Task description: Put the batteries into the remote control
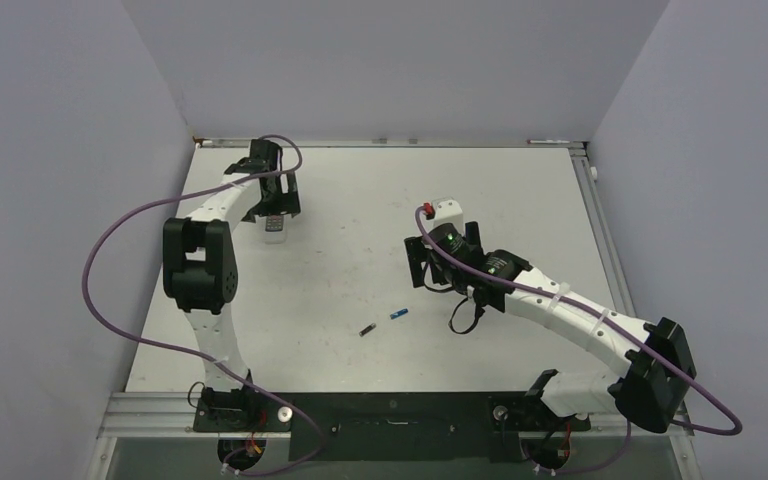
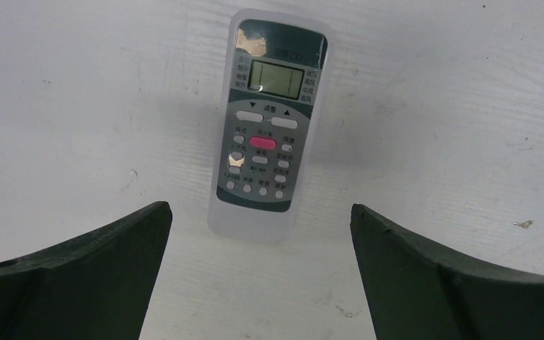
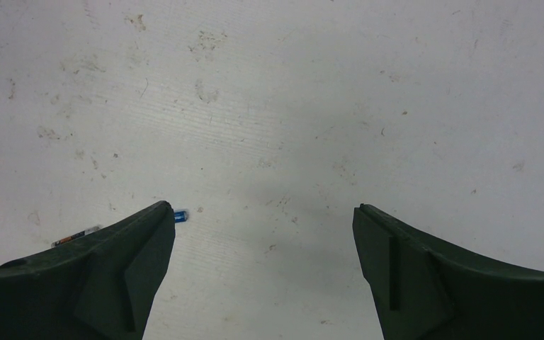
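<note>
Lying face up, the remote (image 2: 273,120) ran lengthwise up the left wrist frame, screen end topmost. The left gripper (image 2: 261,209) and right gripper (image 3: 263,209) gaped wide, empty.

A white worktop (image 1: 360,190), scuffed and speckled with small dark marks, sits inside a three-sided enclosure. A plain pale lavender-grey left wall (image 1: 50,150), back wall (image 1: 390,60) and right wall (image 1: 720,150) rise from its edges. A metal rail (image 1: 160,405) runs along the near edge. The light is soft and even.
</note>
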`<state>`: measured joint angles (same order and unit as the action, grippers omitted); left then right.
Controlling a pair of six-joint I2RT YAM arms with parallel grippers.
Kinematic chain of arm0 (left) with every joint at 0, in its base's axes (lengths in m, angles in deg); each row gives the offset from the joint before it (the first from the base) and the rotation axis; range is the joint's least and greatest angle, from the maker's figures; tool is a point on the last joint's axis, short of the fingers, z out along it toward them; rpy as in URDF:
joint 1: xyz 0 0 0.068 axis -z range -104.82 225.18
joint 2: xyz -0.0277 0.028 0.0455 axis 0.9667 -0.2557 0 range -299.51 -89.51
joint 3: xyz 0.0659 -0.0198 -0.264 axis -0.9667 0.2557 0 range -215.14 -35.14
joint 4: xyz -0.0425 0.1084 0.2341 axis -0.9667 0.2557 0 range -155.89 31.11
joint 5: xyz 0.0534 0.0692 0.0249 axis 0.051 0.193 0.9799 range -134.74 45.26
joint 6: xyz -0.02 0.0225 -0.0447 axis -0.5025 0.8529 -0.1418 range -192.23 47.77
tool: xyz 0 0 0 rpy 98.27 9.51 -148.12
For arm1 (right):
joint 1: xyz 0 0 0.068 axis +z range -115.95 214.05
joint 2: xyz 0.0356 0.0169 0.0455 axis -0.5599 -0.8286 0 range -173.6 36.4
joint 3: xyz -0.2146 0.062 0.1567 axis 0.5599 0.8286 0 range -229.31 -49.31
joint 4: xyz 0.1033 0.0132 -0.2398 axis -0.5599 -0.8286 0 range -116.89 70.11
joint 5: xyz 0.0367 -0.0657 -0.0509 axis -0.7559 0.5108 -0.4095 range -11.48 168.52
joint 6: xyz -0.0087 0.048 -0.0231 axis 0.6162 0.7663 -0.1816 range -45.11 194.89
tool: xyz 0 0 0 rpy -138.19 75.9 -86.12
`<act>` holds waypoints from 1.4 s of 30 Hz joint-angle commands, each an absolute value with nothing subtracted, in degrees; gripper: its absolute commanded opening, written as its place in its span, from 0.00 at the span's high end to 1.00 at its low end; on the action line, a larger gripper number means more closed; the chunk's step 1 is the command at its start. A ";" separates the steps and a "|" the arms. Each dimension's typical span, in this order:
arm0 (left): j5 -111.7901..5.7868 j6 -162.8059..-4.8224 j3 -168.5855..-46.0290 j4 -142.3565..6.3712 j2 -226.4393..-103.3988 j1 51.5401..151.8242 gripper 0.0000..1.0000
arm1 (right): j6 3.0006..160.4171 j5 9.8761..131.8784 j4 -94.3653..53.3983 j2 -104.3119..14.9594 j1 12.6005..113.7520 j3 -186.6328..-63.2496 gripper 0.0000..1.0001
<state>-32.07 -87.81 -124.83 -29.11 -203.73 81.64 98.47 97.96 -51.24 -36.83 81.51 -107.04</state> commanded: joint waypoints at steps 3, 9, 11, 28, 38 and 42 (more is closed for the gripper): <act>-36.99 -84.97 -131.27 -27.87 -208.34 78.34 0.04 | 98.53 99.30 -50.98 -34.33 80.89 -107.13 0.03; -38.49 -84.11 -134.42 -27.08 -212.05 77.82 0.02 | 98.54 99.74 -51.42 -34.00 80.63 -107.05 0.03; -37.99 -84.01 -135.13 -26.70 -213.19 77.82 0.01 | 98.64 99.89 -51.59 -34.00 80.54 -107.14 0.03; -36.74 -84.23 -138.70 -25.44 -218.57 80.25 0.24 | 99.32 100.72 -53.08 -33.27 79.73 -106.79 0.03; -38.06 -85.53 -138.23 -26.22 -218.84 80.28 0.55 | 100.50 101.74 -55.04 -31.19 79.75 -106.75 0.04; -38.83 -86.51 -135.92 -27.56 -217.58 80.28 0.87 | 101.19 101.37 -55.31 -30.48 79.75 -106.70 0.04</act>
